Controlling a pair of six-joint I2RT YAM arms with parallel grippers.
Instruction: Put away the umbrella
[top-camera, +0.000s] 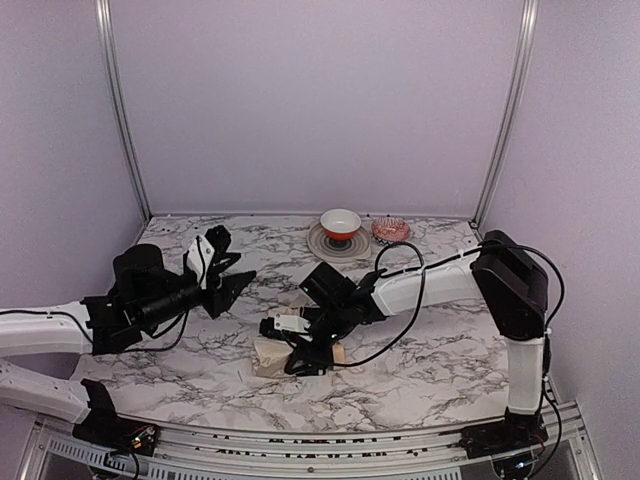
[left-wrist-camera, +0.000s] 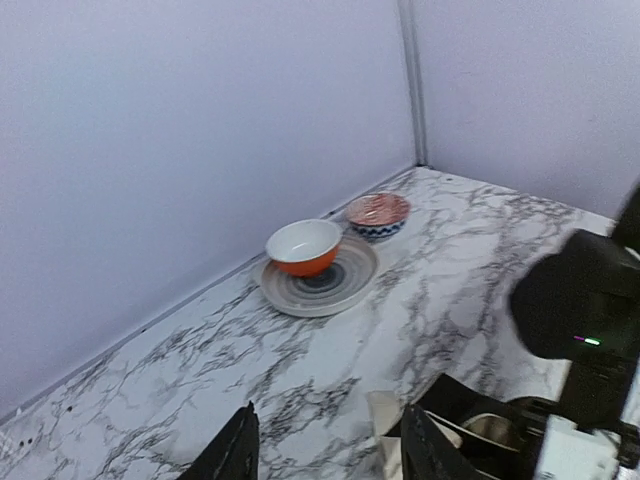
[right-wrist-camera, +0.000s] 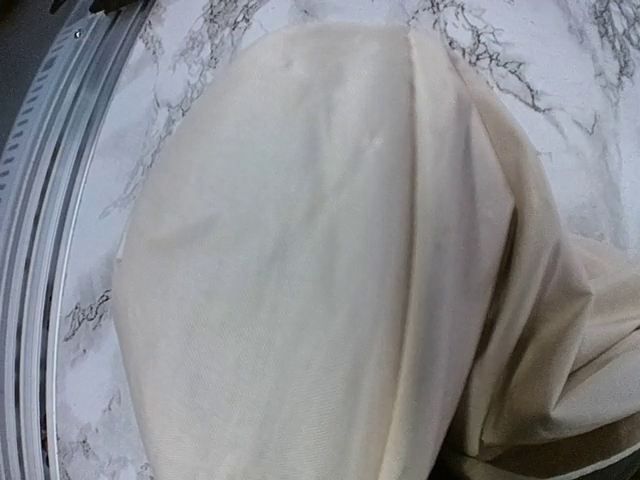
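The umbrella (top-camera: 268, 357) lies bunched on the marble table near the front middle, showing cream fabric and a tan end. My right gripper (top-camera: 303, 356) is down on top of it. In the right wrist view the umbrella's cream fabric (right-wrist-camera: 300, 250) fills the frame and hides the fingers, so a grip cannot be made out. My left gripper (top-camera: 215, 268) hangs above the table to the left, away from the umbrella. In the left wrist view the left gripper (left-wrist-camera: 330, 455) stands open with mostly bare marble between its fingers. A corner of the umbrella's fabric (left-wrist-camera: 385, 418) shows at its right.
A red-and-white bowl (top-camera: 340, 222) sits on a grey plate (top-camera: 326, 245) at the back of the table, with a small patterned dish (top-camera: 390, 230) to its right. Walls enclose the back and sides. A metal rail (right-wrist-camera: 40, 200) runs along the table's near edge.
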